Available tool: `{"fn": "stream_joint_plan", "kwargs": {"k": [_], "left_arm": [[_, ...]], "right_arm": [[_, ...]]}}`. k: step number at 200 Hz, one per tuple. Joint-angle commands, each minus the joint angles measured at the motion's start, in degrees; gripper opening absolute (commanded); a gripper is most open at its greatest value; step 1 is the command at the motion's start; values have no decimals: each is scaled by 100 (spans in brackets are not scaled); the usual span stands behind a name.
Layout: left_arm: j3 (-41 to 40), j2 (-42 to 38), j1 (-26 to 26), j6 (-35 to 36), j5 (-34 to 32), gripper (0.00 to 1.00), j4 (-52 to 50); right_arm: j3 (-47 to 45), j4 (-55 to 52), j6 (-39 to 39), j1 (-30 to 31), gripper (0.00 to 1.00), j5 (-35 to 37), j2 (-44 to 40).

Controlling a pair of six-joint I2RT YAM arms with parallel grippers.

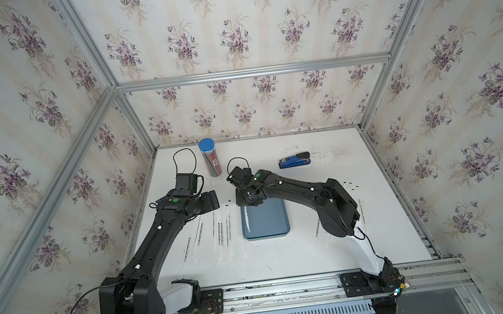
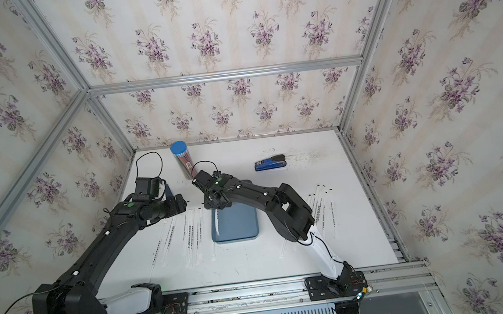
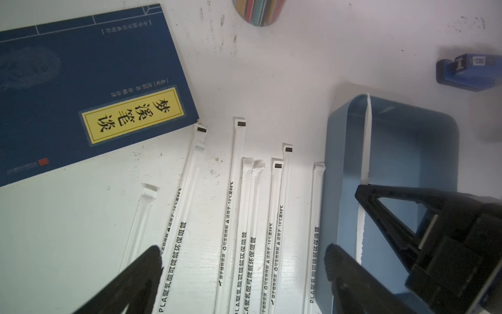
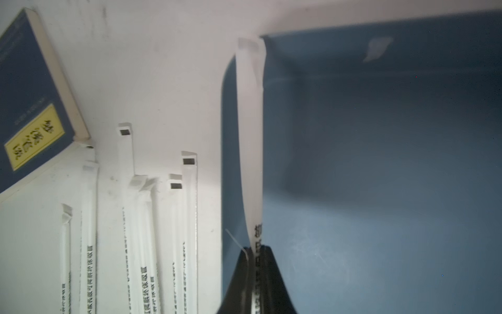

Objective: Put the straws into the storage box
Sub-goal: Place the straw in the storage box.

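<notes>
The storage box (image 1: 265,223) (image 2: 234,225) is a shallow grey-blue tray in the middle of the table. My right gripper (image 4: 255,252) (image 1: 248,199) hangs over its far left part, shut on one white straw (image 4: 250,136) (image 3: 365,141). That straw runs along the box's left wall, and its far end reaches the far rim. Several more straws (image 3: 244,217) (image 1: 219,231) lie side by side on the table left of the box. My left gripper (image 3: 243,258) hovers open above them with nothing between its fingers. A few straws (image 1: 318,230) lie right of the box, partly under the right arm.
A dark navy book (image 3: 81,89) with a yellow label lies at the far left, touching one straw's end. A clear blue-capped tube (image 1: 211,162) of coloured pencils stands at the back. A blue stapler (image 1: 295,160) sits at the back right.
</notes>
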Motion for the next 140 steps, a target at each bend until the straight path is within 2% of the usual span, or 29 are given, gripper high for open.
{"fn": "stream_joint_plan", "kwargs": {"k": [1, 97, 117, 140], "left_arm": [[-39, -103, 78, 2, 118, 93, -155], [-95, -173, 160, -49, 279, 91, -113], [-114, -178, 159, -53, 349, 91, -59], [-39, -142, 159, -32, 305, 91, -110]], "right_arm": [[-184, 203, 281, 17, 11, 46, 51], [20, 85, -17, 35, 15, 30, 541], [25, 48, -38, 36, 18, 65, 509], [20, -1, -56, 29, 27, 96, 465]]}}
